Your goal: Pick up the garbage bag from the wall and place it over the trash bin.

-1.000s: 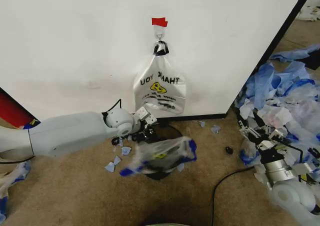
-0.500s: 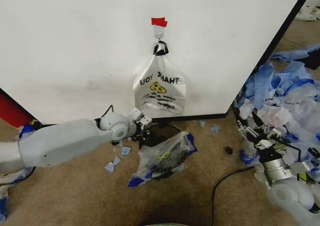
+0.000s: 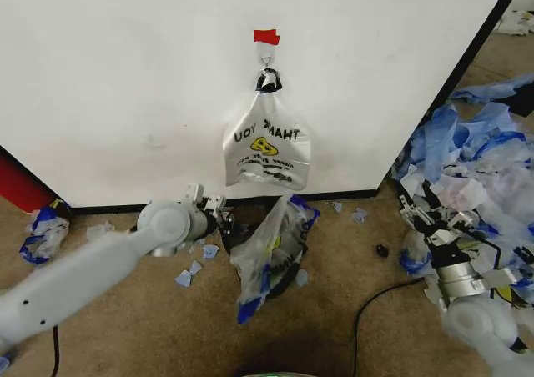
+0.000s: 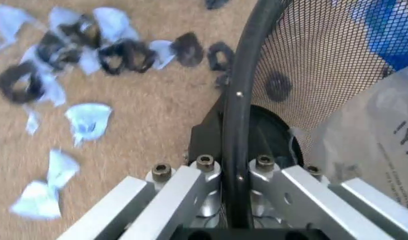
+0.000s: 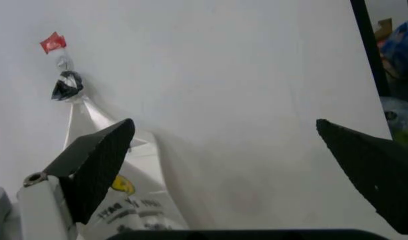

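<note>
The garbage bag (image 3: 271,243), clear plastic with blue trim, hangs crumpled over the black wire-mesh trash bin (image 3: 240,227) on the carpet below the wall (image 3: 125,77). Its plastic lies inside the mesh in the left wrist view (image 4: 371,145). My left gripper (image 3: 219,212) is at the bin's left side. In the left wrist view it (image 4: 234,167) is shut on the bin's black rim (image 4: 234,100). My right gripper (image 3: 430,218) is held high at the right, away from the bin. The right wrist view shows it (image 5: 234,170) open with nothing in it.
A white-clear smiley bag with a black top (image 3: 267,148) hangs from the hook under the red tape (image 3: 266,37). A heap of blue-and-white plastic scraps (image 3: 467,152) fills the right side. Small scraps (image 3: 190,273) and a black cable (image 3: 375,298) lie on the carpet.
The left arm has swung slightly higher and back to the left, staying at the bin. The blue-trimmed bag went from spread flat over the bin to a narrow, upright slump. The right arm has not moved.
</note>
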### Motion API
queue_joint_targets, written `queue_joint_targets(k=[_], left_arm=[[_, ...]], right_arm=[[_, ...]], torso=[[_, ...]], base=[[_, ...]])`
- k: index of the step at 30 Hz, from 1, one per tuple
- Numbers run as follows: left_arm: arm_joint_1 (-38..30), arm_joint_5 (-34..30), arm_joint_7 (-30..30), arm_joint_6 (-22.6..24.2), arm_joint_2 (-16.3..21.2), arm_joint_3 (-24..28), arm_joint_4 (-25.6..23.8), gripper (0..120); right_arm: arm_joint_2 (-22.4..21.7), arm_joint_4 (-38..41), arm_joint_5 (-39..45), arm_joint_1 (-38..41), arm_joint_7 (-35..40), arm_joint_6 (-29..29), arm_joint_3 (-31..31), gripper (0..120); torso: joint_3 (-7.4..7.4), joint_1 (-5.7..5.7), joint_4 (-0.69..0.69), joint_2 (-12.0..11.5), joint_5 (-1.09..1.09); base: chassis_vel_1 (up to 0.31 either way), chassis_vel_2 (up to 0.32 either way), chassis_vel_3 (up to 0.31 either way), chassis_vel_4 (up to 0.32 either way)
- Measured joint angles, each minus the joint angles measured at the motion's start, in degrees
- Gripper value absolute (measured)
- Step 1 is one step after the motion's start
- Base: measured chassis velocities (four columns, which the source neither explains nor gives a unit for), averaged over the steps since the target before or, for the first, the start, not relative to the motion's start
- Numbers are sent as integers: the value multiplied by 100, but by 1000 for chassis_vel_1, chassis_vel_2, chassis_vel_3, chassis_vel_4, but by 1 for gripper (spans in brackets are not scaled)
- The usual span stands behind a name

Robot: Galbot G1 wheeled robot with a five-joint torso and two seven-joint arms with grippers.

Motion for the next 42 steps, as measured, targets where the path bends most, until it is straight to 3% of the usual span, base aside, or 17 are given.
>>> queue_joint_targets(k=[2,7,12,20,29,42], left_arm=[[315,-106,-285,-108,-63,-468,-167,0],[819,-60,-723,-504,-232,-1088,-322,0],[1538,497,-1251,-891,-354,-1505,-540,0],[2293,1079,-1661,-1180,-472,-1788,-717,0],[2472,916,-1976,-1303,-602,-1991,-861,0],[2642,927,-1767,-1448,-678,-1994,-912,0]], right_arm=[[67,-8,-33,-25,-27,8,-18,100],[193,-23,-105,-82,-80,28,-48,100],[220,-1,-127,-107,-87,32,-55,100],[264,25,-183,-106,-88,31,-98,100],[305,9,-241,-85,-97,20,-131,100],[242,-73,-227,-16,-107,3,-138,100]], torso=[[-1,0,1,0,0],[0,0,-2,0,-1],[0,0,1,0,-1],[-1,0,1,0,1],[-1,0,-2,-1,1],[0,0,0,-1,0]], base=[[0,0,0,0],[0,0,0,0],[0,0,0,0],[0,0,0,0],[0,0,0,0],[0,0,0,0]])
